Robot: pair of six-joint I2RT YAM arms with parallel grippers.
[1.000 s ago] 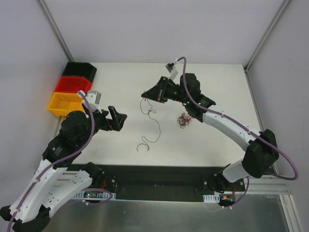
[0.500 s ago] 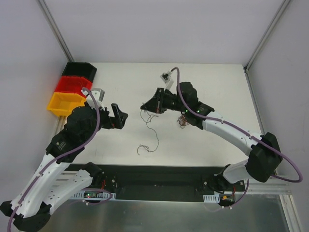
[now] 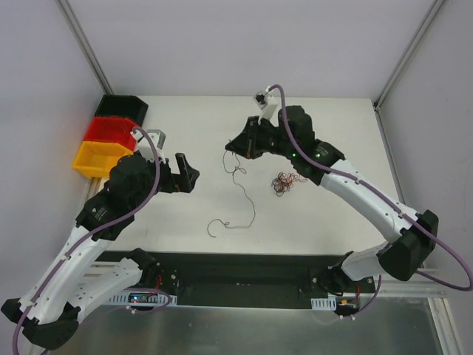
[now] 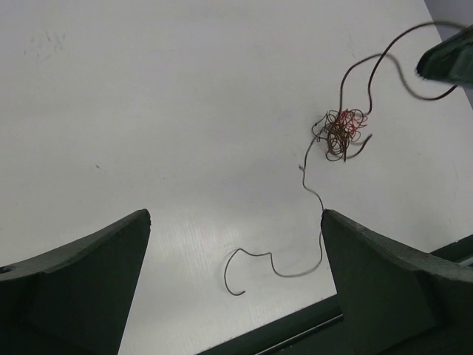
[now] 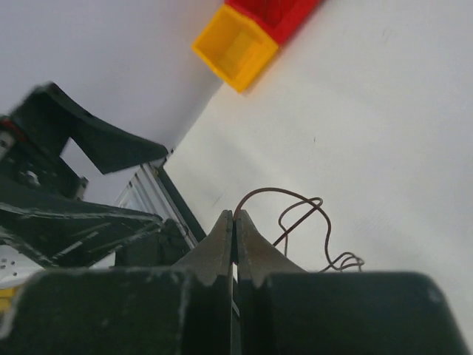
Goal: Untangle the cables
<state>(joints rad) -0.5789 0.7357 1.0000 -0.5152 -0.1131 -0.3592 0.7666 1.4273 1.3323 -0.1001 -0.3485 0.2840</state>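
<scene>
Overhead from behind, close wrist views, sharing cables (image 3: 282,183)

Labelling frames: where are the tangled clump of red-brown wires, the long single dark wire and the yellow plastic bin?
tangled clump of red-brown wires (image 3: 282,183), top external view, knot's middle.
long single dark wire (image 4: 251,252), left wrist view, near its free end.
yellow plastic bin (image 5: 235,46), right wrist view, bare floor.

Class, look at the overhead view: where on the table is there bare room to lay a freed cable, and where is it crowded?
Free: the far strip between the bins and the right gripper; the near patch between the trailing cable and the right arm. Crowded: the middle, around the tangle.
</scene>
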